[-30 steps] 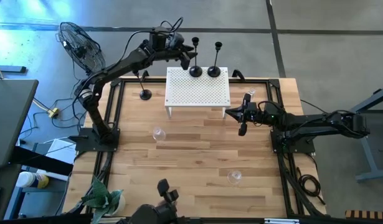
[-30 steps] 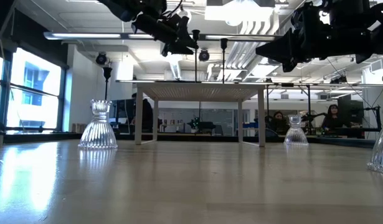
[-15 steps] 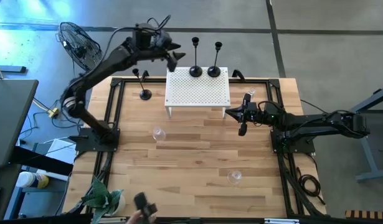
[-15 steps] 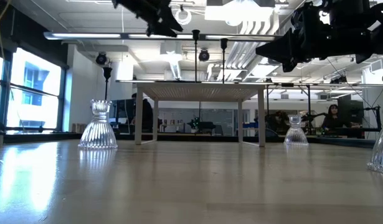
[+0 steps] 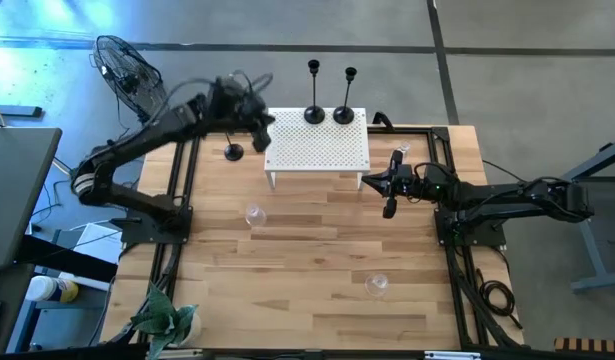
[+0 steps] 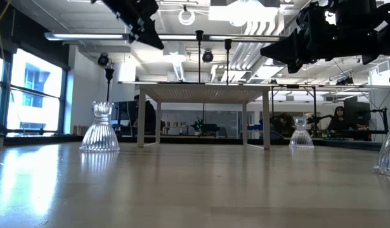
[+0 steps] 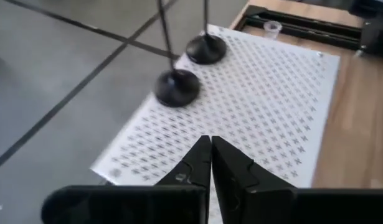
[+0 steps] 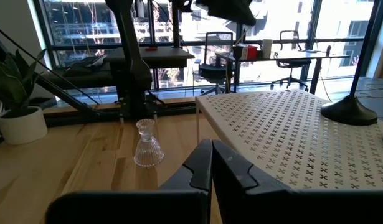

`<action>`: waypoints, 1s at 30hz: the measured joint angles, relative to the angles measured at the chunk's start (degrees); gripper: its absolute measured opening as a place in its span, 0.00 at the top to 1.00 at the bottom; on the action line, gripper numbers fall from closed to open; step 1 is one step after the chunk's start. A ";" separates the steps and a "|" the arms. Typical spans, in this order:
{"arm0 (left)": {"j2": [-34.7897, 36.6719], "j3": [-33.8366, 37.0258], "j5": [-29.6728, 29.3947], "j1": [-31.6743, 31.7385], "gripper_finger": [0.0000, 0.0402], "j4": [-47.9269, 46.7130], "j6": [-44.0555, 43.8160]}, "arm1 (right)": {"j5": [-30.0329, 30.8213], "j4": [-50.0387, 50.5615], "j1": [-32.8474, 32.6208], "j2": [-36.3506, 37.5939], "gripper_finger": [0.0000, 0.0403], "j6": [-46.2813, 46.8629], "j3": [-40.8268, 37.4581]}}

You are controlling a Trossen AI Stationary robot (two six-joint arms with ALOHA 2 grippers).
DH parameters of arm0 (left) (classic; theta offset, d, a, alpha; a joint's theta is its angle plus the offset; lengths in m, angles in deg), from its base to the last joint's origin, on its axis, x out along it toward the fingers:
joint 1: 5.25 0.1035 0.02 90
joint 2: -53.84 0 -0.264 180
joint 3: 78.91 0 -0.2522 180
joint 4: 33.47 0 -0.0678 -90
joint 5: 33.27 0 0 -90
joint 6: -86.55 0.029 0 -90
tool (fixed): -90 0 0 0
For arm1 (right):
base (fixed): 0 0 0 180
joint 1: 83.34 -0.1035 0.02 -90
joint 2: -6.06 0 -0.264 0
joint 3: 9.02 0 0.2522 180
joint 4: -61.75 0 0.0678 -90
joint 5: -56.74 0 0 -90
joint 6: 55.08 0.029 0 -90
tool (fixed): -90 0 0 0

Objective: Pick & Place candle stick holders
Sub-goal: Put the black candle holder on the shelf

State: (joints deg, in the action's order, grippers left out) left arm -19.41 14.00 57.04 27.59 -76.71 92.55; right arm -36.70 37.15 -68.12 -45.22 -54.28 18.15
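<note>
Plausibly, the left tool (image 5: 265,135), pressed together and empty by the white perforated stand (image 5: 318,140) at the bench's far edge, could topple the third black candlestick (image 5: 232,150) standing beside it.

left arm: stretched inward, raised | left gripper (image 7: 211,155): fingers pressed together, empty | right arm: extended inward | right gripper (image 8: 211,163): fingers pressed together, empty
</note>
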 joint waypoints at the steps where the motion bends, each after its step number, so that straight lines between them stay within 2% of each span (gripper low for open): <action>1: 1.18 3.23 -1.20 -1.13 0.97 3.15 -0.44 | -0.01 0.00 -0.02 0.00 1.00 0.00 0.01; 7: 8.40 21.98 -12.79 -7.23 0.99 21.34 -9.86 | 0.00 0.01 0.00 0.00 1.00 0.00 0.01; 10: 10.63 26.44 -18.46 -8.54 0.99 25.73 -13.13 | 0.00 0.03 0.00 0.00 1.00 -0.04 0.02; 12: 10.97 26.92 -20.71 -8.49 0.98 25.46 -12.59 | 0.00 0.03 -0.02 0.00 1.00 -0.56 0.00; 17: 13.78 26.80 -21.44 -9.29 1.00 19.36 -15.69 | 0.00 0.03 0.00 0.00 1.00 -0.42 0.00; 27: 21.10 40.93 -43.85 -19.15 1.00 17.21 -29.78 | 0.00 0.42 -0.01 0.00 1.00 -0.75 0.00; 30: 24.07 43.33 -47.60 -19.71 1.00 17.15 -31.40 | 0.00 0.96 -0.02 0.00 1.00 -0.79 0.00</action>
State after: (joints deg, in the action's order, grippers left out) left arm 4.66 57.33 9.44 7.88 -59.55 61.15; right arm -36.70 38.10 -68.14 -45.22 -55.07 18.15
